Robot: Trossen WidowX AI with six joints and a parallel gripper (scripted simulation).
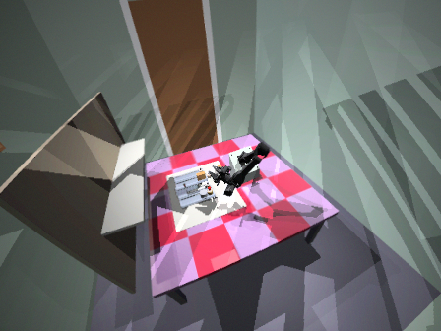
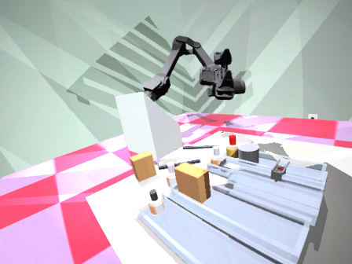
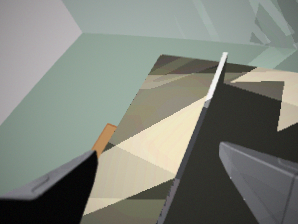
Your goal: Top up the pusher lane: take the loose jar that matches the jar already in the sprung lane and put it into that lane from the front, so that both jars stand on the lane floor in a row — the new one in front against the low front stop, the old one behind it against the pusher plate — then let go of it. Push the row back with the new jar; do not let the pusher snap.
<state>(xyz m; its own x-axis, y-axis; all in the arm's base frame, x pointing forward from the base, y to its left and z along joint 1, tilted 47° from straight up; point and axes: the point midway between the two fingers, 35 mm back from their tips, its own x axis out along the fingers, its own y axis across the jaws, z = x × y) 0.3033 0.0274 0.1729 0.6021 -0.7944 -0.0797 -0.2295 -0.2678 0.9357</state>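
Which jar matches the sprung lane's cannot be told; the squat yellow jar with a red cap (image 2: 232, 152) stands just beside a grey cylinder (image 2: 248, 153), near the clear, pale-blue lane tray (image 1: 186, 201) (image 2: 251, 229). Above the red-and-lilac checked tabletop (image 1: 212, 248) (image 2: 29, 188), the black hand (image 1: 221, 174) (image 2: 225, 75) (image 3: 159, 152) hangs with its fingers wide apart, holding nothing.

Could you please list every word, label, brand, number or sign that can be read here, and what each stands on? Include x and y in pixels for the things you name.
No text can be read anywhere.
The red-capped jar (image 2: 232, 152) and black-capped jar (image 2: 156, 206) show bands too small and blurred to tell whether they bear print.
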